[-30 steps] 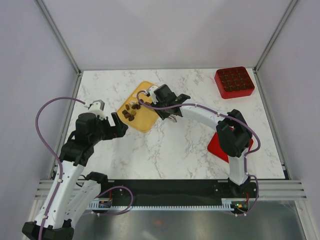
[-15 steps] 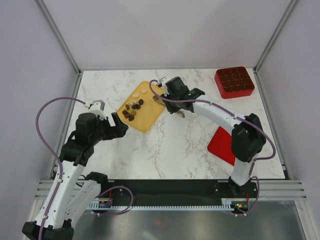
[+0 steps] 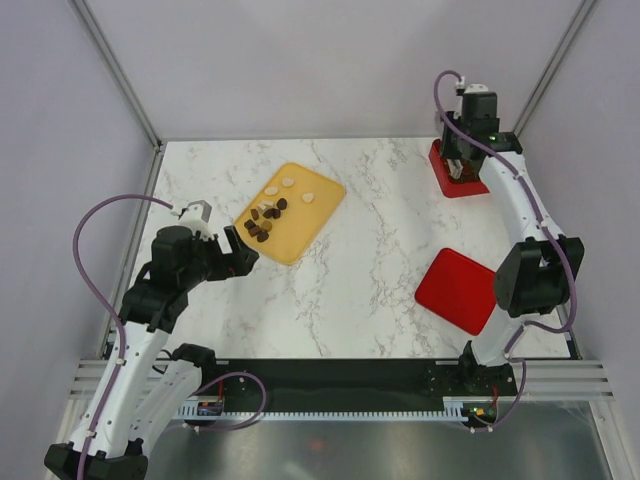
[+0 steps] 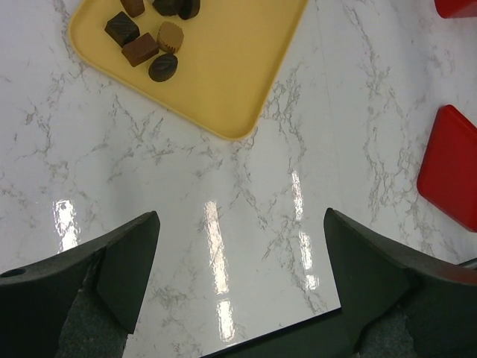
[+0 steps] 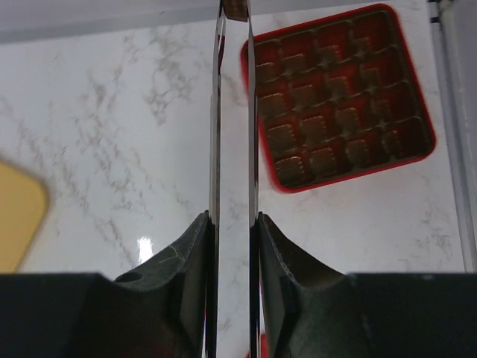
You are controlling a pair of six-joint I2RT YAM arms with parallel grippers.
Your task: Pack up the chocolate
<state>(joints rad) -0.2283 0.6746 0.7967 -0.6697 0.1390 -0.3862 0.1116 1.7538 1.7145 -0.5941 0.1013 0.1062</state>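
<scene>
Dark brown chocolate pieces (image 3: 265, 222) and cream-white ovals (image 3: 288, 184) lie on the yellow tray (image 3: 310, 215). The left wrist view shows several dark pieces (image 4: 149, 48) on the tray (image 4: 231, 67). My left gripper (image 3: 240, 255) is open and empty, well above the table just near-left of the tray (image 4: 238, 246). My right gripper (image 3: 460, 168) hovers at the left edge of the red gridded box (image 3: 443, 182). Its long thin blades (image 5: 235, 15) are shut on a small brown chocolate piece (image 5: 235, 7). The box (image 5: 339, 97) lies just right of the blades, and its cells look brownish.
A flat red lid (image 3: 460, 290) lies near right on the marble table (image 3: 370, 250); its edge shows in the left wrist view (image 4: 451, 175). Frame posts and grey walls close in the table at the back and sides.
My right arm has swung from the yellow tray's far edge across to the red box at the far right, carrying a piece. The left arm has not moved.
</scene>
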